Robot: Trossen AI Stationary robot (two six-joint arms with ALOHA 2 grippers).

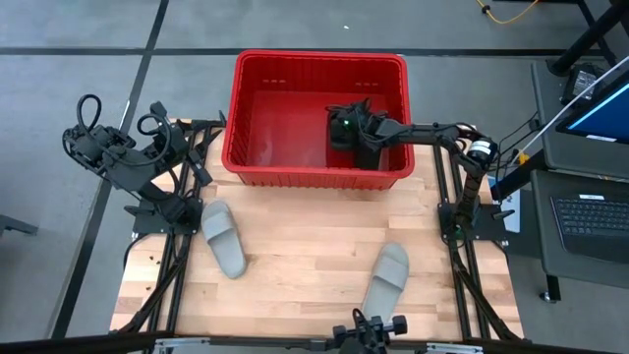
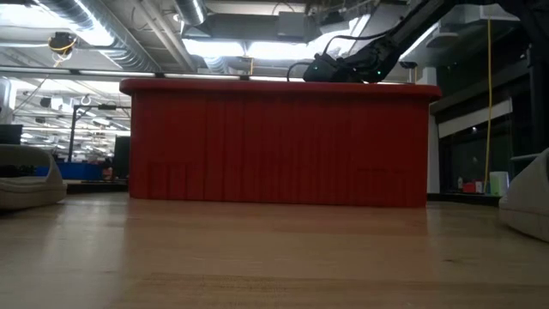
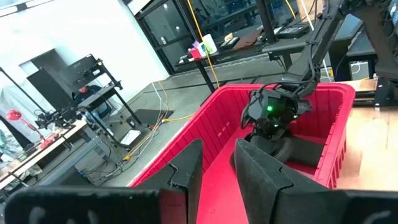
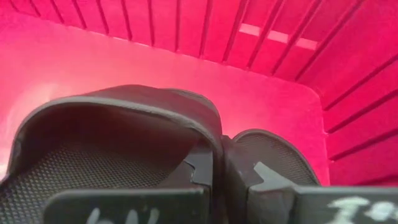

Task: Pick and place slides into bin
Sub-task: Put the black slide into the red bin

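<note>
Placing is the step judged to be in hand: the right gripper (image 1: 366, 138) is reached into the right half of the red bin (image 1: 257, 67), and its fingers are clenched on the strap of a black slide (image 4: 118, 134), as is seen in the right wrist view. A second black slide (image 4: 267, 162) lies just beside the held one, directly ahead of the gripper, close to the bin's corner. Whether the held slide already rests on the bin floor cannot be told.

The left gripper (image 3: 214, 171) is parked at the left edge of the worktop (image 1: 305, 231), beside the bin's left wall; its fingers stand apart and nothing is held between them.

Two grey slides are not yet binned. One grey slide (image 1: 223, 237) lies on the worktop in front of the bin's left end, well away from the left gripper. The other grey slide (image 1: 386, 277) lies well apart from the right gripper, near the front edge on the right side.

For the next move, release of the black slide is called for, followed by a lift clear of the rim. Care is judged necessary that the strap is not dragged upward with the fingers. A grey slide is then to be approached from above at its strap.
</note>
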